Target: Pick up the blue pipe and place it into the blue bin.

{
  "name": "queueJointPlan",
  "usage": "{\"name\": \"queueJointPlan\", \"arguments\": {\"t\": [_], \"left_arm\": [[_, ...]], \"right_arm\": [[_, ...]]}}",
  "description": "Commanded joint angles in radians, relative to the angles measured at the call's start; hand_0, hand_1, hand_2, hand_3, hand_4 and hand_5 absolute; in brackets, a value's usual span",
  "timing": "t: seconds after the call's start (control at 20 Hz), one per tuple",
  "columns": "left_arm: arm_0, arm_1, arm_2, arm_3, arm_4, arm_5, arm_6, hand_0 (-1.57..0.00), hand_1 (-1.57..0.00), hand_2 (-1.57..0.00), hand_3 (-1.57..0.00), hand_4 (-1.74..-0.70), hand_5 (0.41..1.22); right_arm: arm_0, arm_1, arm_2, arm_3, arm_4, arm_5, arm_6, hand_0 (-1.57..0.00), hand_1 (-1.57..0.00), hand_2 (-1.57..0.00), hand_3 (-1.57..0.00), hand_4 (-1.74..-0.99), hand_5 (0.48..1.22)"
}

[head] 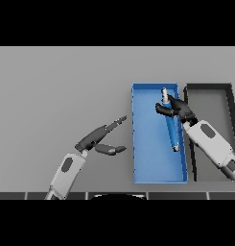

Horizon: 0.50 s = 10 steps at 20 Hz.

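Blue pipe clasped by right hand over blue bin; tilted release risks rim bounce. Left hand slack, fingers relaxed.

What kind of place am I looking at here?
Probably a sorting or test bench, not a home: a bare grey table holds only a blue bin and a dark bin, and the right robot hand holds a blue pipe over the blue one.

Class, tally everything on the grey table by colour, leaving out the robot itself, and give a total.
Blue: 2, the blue pipe and the blue bin
Black: 1, the black bin
Total: 3
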Motion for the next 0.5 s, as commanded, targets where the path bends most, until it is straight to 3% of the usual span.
{"name": "queueJointPlan", "arguments": {"t": [0.0, 0.15, 0.45], "left_arm": [[0.0, -0.002, -0.004, 0.006, -0.002, -0.002, -0.001, 0.0, 0.0, 0.0, 0.0, -0.93, 0.496], [0.006, -0.003, -0.006, 0.001, -0.001, -0.001, -0.005, 0.0, 0.0, 0.0, 0.0, -0.93, 0.496], [0.009, -0.006, -0.006, -0.009, 0.004, -0.001, 0.002, 0.0, 0.0, 0.0, 0.0, -0.93, 0.495]], "right_arm": [[-0.024, -0.021, 0.045, -0.003, -0.021, 0.013, 0.0, -0.14, -0.14, -0.13, -0.04, -1.205, 0.837], [-0.036, -0.028, 0.078, 0.003, -0.022, 0.022, 0.0, -0.07, -0.07, -0.07, -0.02, -1.161, 0.771], [-0.045, -0.057, 0.124, -0.029, -0.016, 0.038, -0.001, -0.02, -0.02, -0.02, 0.0, -1.084, 0.714]]}}
